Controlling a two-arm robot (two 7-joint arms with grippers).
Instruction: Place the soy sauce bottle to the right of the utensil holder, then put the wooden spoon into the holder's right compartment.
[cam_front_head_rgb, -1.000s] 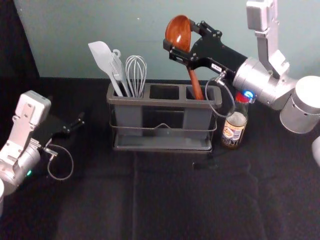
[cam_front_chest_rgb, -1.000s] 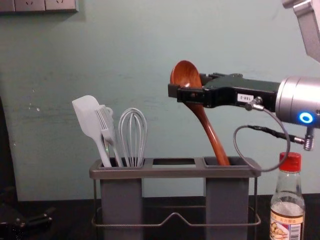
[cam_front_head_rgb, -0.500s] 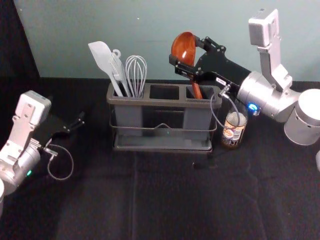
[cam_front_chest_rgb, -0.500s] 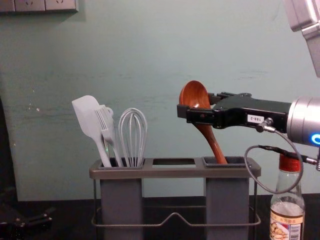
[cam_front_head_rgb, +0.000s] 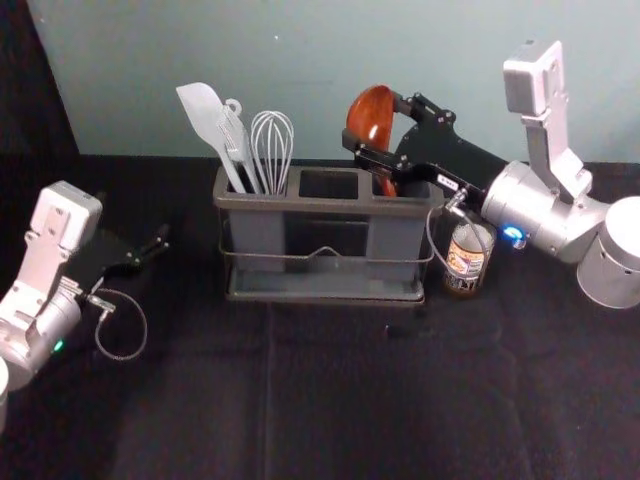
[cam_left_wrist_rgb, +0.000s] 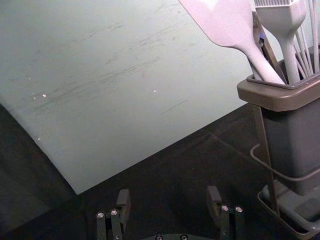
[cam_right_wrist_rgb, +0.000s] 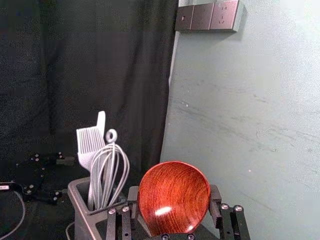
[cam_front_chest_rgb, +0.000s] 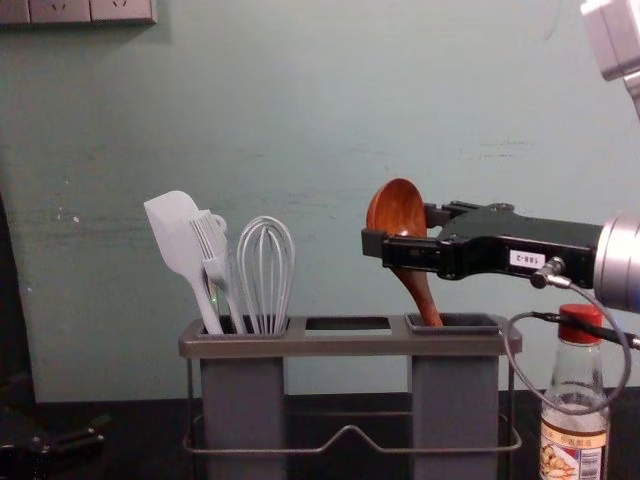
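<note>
My right gripper (cam_front_head_rgb: 374, 122) is shut on the wooden spoon (cam_front_head_rgb: 371, 112) at its bowl, above the utensil holder (cam_front_head_rgb: 320, 204). In the chest view the spoon (cam_front_chest_rgb: 397, 208) leans, its handle's lower end down inside the holder's right compartment (cam_front_chest_rgb: 455, 322). The right wrist view shows the bowl (cam_right_wrist_rgb: 173, 200) between both fingers of my right gripper (cam_right_wrist_rgb: 174, 196). The soy sauce bottle (cam_front_head_rgb: 466, 262) stands upright just right of the holder, partly behind the gripper's cable; its red cap (cam_front_chest_rgb: 580, 322) shows in the chest view. My left gripper (cam_front_head_rgb: 160, 243) is parked at the left, open in its wrist view (cam_left_wrist_rgb: 169, 196).
A white spatula (cam_front_head_rgb: 207, 122), a brush (cam_front_chest_rgb: 212, 250) and a whisk (cam_front_head_rgb: 272, 150) stand in the holder's left compartment. The middle compartment (cam_front_head_rgb: 329, 184) lies between the two others. A wall (cam_front_chest_rgb: 300, 130) rises behind the dark table (cam_front_head_rgb: 330, 400).
My right gripper has moved down and slightly to the right with the spoon in it, and the handle has sunk deeper into the right compartment. The left arm and the bottle have stayed still.
</note>
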